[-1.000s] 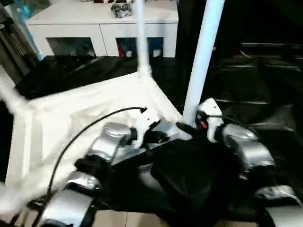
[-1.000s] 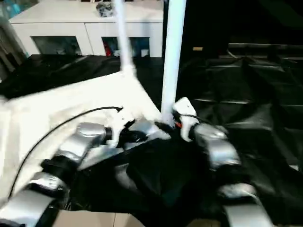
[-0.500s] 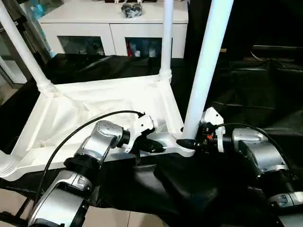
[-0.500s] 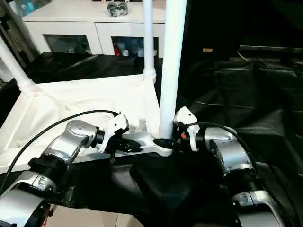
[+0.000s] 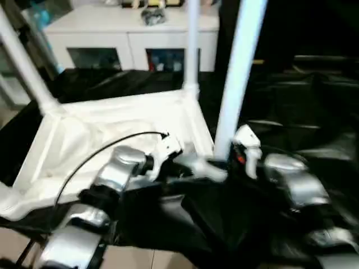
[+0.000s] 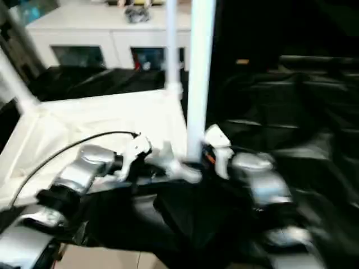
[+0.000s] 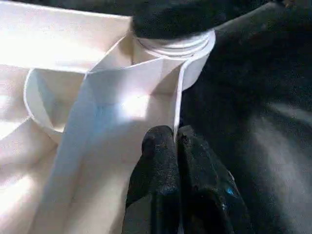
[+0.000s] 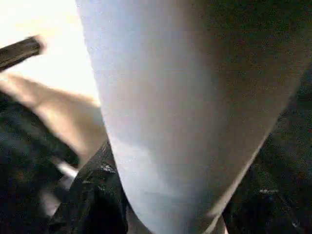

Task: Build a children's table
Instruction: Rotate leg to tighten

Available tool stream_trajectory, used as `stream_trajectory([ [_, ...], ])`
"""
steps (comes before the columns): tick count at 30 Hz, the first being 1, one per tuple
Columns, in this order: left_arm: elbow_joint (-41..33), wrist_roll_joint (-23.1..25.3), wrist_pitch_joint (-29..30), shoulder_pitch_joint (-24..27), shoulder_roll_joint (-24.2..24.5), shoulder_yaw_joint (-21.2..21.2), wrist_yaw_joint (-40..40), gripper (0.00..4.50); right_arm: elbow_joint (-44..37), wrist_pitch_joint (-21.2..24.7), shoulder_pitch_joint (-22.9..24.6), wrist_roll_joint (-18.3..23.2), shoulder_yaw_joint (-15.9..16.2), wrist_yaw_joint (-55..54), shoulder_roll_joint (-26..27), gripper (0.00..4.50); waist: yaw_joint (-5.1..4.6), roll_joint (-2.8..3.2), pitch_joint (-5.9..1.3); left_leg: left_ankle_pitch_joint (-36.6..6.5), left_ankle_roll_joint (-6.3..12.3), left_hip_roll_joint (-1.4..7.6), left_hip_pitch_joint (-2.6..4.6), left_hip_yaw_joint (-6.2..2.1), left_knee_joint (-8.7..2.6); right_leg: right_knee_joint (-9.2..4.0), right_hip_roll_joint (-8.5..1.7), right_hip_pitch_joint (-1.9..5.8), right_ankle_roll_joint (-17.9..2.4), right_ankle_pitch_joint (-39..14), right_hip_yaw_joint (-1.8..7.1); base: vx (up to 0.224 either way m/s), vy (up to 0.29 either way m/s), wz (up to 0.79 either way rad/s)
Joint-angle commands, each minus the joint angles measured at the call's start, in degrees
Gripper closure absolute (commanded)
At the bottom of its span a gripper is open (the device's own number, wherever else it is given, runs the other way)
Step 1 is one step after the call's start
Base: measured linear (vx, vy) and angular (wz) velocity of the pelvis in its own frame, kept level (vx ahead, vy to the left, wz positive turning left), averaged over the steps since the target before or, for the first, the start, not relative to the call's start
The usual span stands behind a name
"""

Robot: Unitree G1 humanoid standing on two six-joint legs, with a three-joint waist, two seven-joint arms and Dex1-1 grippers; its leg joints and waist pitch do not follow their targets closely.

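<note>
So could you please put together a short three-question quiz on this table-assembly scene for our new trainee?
1. True or false: the tabletop lies upside down on the black-draped work table.
2. Which does the left pincer pinch? A) a loose leg B) the tabletop's thin edge by a corner socket C) the black cloth
3. Fill in: the right pincer sits at the base of the nearest ____, which stands upright.

Key: 1 true; 2 B; 3 leg
</note>
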Motion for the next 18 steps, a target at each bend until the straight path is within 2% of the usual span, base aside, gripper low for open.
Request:
stream_trajectory([
  [1, 0.83, -1.09, 1.69, -1.21, -5.05, -0.32, 6.17, 4.50, 6.68, 4.00, 2.59, -0.40, 4.57, -1.54, 6.58, 2.48, -0.62, -0.70, -0.57, -27.93, -0.96, 5.24, 0.91, -4.01, -5.00, -6.46, -6.39, -0.47, -8.09, -35.73, 3.27, 0.000, 0.000, 0.00],
  [2, 0.99, -1.02, 2.18, -1.35, -6.22, -0.04, 8.11, 4.50, 7.71, 4.27, 2.20, -0.47, 4.00, -4.25, 7.85, 2.48, -1.09, -0.50, -0.45, -30.25, -1.23, 5.11, 1.17, -4.21, -4.92, -6.78, -6.38, -0.80, -7.30, -37.54, 3.11, 0.000, 0.000, 0.00],
  [3, 1.15, -0.90, 2.43, -1.46, -7.07, 0.17, 9.76, 4.50, 8.57, 4.53, 1.81, -0.47, 3.51, -6.35, 8.79, 2.50, -1.45, -0.58, -0.38, -31.23, -1.47, 5.04, 1.23, -4.28, -4.96, -6.83, -6.28, -0.95, -6.94, -38.02, 3.02, 0.000, 0.000, 0.00],
  [4, 1.29, -0.80, 2.86, -1.58, -8.22, 0.32, 11.48, 4.50, 9.87, 4.60, 1.16, -0.55, 2.94, -9.13, 10.01, 2.51, -2.04, -0.38, -0.71, -32.09, -1.89, 5.00, 1.10, -4.68, -5.17, -6.74, -6.35, -0.74, -6.69, -36.82, 2.97, 0.000, 0.000, 0.00],
  [5, 1.29, -0.80, 2.86, -1.58, -8.22, 0.32, 11.48, 4.50, 9.87, 4.60, 1.16, -0.55, 2.94, -9.13, 10.01, 2.51, -2.29, -0.47, -0.74, -32.04, -1.87, 5.05, 0.93, -4.76, -5.31, -6.71, -6.34, -0.65, -6.93, -35.57, 2.99, 0.000, 0.000, 0.00],
  [7, 0.80, -0.14, 2.47, -1.15, -9.80, -0.69, 12.21, 4.50, 12.88, 2.99, -0.49, -1.58, 1.87, -12.99, 12.07, 2.51, -2.80, -0.27, -0.89, -31.02, -1.47, 5.20, 0.28, -4.74, -5.61, -6.32, -6.35, -0.23, -8.44, -30.29, 3.16, 0.000, 0.000, 0.00],
  [8, 0.79, 0.08, 2.16, -1.11, -9.87, -0.91, 12.14, 4.50, 13.42, 2.64, -0.84, -1.47, 1.47, -13.09, 12.34, 2.17, -2.97, -0.34, -0.93, -30.74, -1.31, 5.16, 0.06, -4.72, -5.64, -6.21, -6.38, -0.08, -8.81, -29.41, 3.13, 0.000, 0.000, 0.00],
  [10, 0.82, 0.29, 1.69, -1.10, -9.79, -1.11, 11.97, 4.50, 14.01, 2.23, -1.30, -0.92, 1.03, -12.59, 12.51, 1.82, -3.01, -0.29, -1.04, -30.05, -0.58, 5.10, 0.23, -4.40, -5.45, -6.28, -6.50, -0.18, -9.86, -27.49, 3.33, 0.000, 0.000, 0.00],
  [11, 0.84, 0.36, 1.44, -1.12, -9.63, -1.14, 11.83, 4.50, 14.19, 2.11, -1.52, -0.46, 0.79, -12.11, 12.48, 1.82, -3.07, -0.24, -1.05, -29.75, -0.34, 5.08, 0.21, -4.31, -5.43, -6.29, -6.53, -0.17, -10.17, -27.12, 3.40, 0.000, 0.000, 0.00],
  [13, 0.64, 0.26, 0.41, -1.06, -8.64, -1.16, 10.67, 4.50, 13.30, 1.96, -1.56, -0.39, 0.92, -10.08, 11.64, 1.53, -3.22, -0.26, -1.18, -28.17, 0.22, 5.24, -0.06, -4.24, -5.53, -6.04, -6.44, 0.14, -10.95, -24.80, 3.42, 0.000, 0.000, 0.00],
  [16, 0.55, 0.20, -0.19, -0.99, -7.83, -1.24, 9.71, 4.50, 12.45, 1.43, -1.31, -1.03, 1.78, -8.48, 10.57, 1.44, -3.35, -0.29, -1.29, -27.16, 0.61, 5.28, -0.19, -4.09, -5.50, -5.82, -6.49, 0.38, -11.99, -22.42, 3.46, 0.000, 0.000, 0.00],
  [17, 0.17, 0.16, -1.18, -0.72, -6.53, -1.68, 7.71, 4.50, 10.95, 0.37, -0.66, -2.05, 3.32, -5.52, 8.62, 1.44, -3.25, -0.34, -1.32, -26.66, 0.93, 5.31, -0.27, -4.11, -5.48, -5.78, -6.51, 0.54, -12.19, -21.82, 3.40, 0.000, 0.000, 0.00],
  [18, 0.01, 0.15, -1.25, -0.62, -6.16, -1.80, 7.18, 4.50, 10.25, 0.51, -0.38, -2.06, 3.61, -4.45, 8.00, 1.44, -3.28, -0.51, -1.60, -24.62, 1.47, 5.42, -0.47, -3.92, -5.43, -5.52, -6.55, 0.82, -12.78, -19.16, 3.53, 0.000, 0.000, 0.00],
])
